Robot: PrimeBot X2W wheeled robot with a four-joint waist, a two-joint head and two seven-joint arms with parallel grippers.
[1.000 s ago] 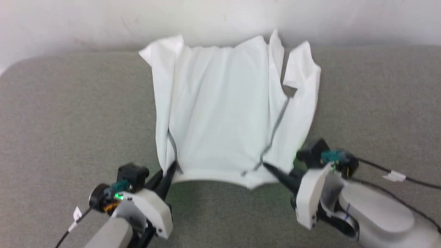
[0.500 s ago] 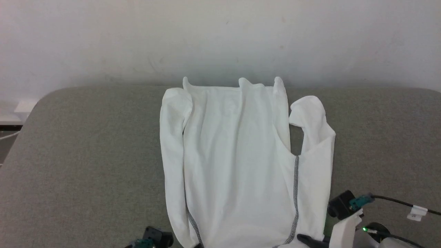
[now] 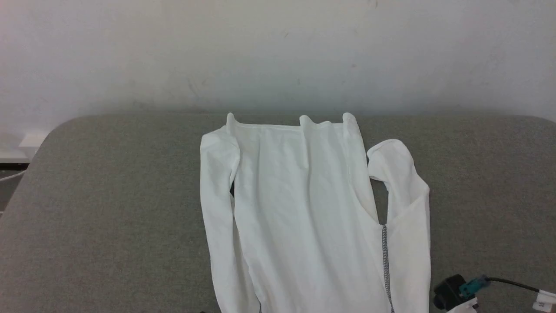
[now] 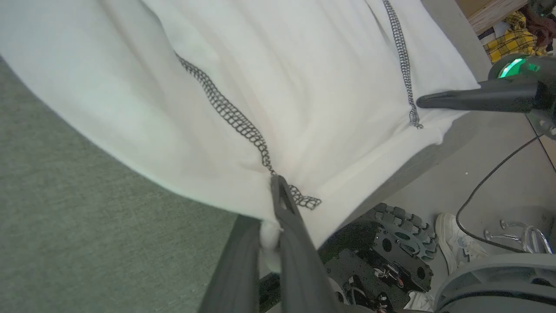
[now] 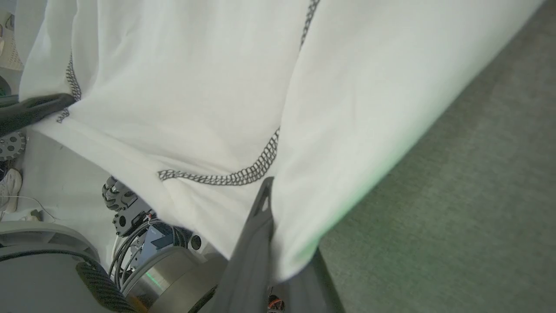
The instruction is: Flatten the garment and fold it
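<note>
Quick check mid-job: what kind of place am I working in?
Probably a lab or test room: the shirt lies on a grey cloth table against a bare white wall, with a loose cable on the plain floor and a heap of plaid clothes.

White garment (image 3: 304, 208), dark grey zigzag stitching; grey-green table (image 3: 108, 195).

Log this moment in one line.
left gripper: shut on shirt hem | right gripper: shut on shirt hem | shirt: spread on grey table, hem overhanging
</note>
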